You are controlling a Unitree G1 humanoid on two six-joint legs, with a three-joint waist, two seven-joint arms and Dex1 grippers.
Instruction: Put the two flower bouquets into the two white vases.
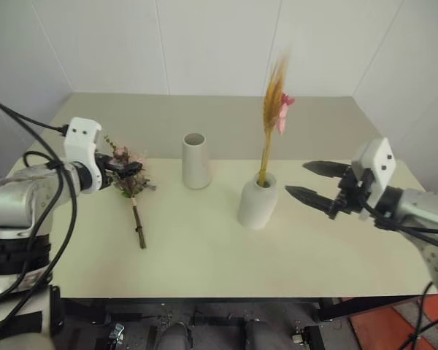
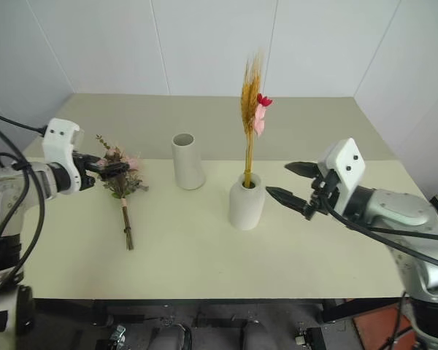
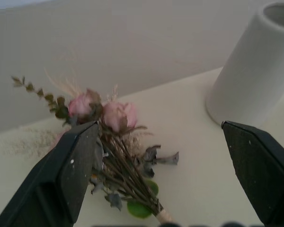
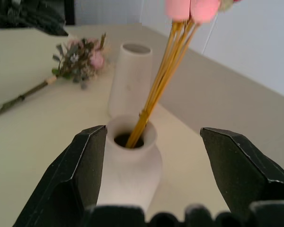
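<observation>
Both grippers hover high at the near sides of the table [image 1: 204,270]. Right gripper [image 1: 312,181] is spread wide and holding nothing, just beside the round vase [image 1: 257,204], which already has the slim bouquet [image 1: 274,109] standing in it. Left gripper [image 1: 128,168] is wide open too, over the head of the rose bouquet [image 1: 133,195] lying flat. Tall vase [image 1: 196,160] stands between them, empty.
</observation>
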